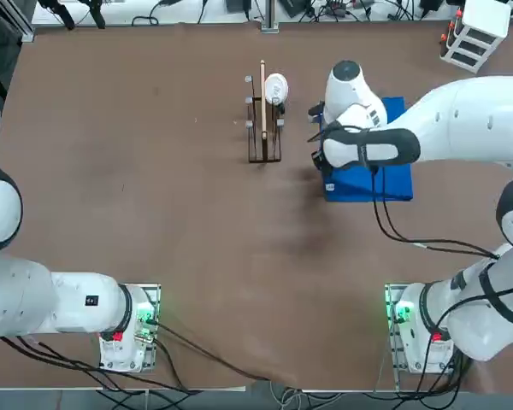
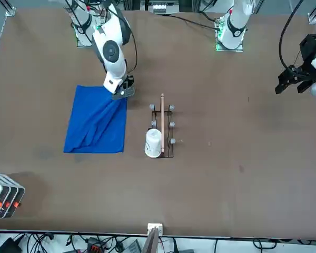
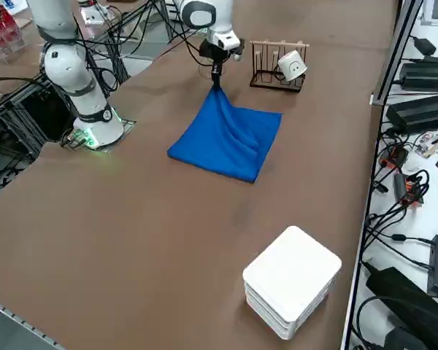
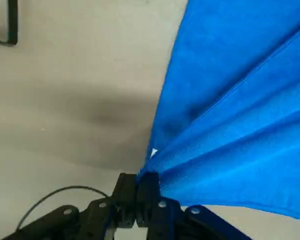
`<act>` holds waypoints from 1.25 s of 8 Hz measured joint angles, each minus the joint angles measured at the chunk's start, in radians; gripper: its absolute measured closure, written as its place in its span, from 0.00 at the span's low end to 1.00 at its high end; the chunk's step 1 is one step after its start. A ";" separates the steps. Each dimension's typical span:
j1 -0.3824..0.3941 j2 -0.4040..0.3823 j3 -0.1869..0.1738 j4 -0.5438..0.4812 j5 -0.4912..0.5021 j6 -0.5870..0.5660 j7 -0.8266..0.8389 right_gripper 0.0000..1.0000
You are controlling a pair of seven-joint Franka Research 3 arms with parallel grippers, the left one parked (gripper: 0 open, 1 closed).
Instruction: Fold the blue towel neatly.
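The blue towel [image 2: 97, 124] lies on the brown table, wrinkled, with one corner pulled up into a peak. My right gripper [image 2: 122, 95] is shut on that raised corner, on the side nearest the wooden stand. From the right side view, the towel [image 3: 230, 138] fans down and outward from the gripper [image 3: 217, 82]. The wrist view shows the two fingers pressed together [image 4: 137, 182] on the gathered towel [image 4: 240, 100], with a small white tag [image 4: 153, 152] just above them. In the top view the arm covers much of the towel [image 1: 385, 184].
A wooden stand [image 2: 163, 124] with a white cup [image 2: 154, 142] leaning on it stands close beside the towel. A white box [image 3: 292, 281] sits near the table's far corner on my right. Cables trail by the arm bases.
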 joint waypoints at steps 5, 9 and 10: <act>0.053 0.041 0.000 0.000 0.000 0.021 0.046 0.97; 0.059 0.065 -0.001 0.000 0.000 0.025 0.046 0.97; 0.062 0.070 -0.001 0.000 0.000 0.025 0.046 0.97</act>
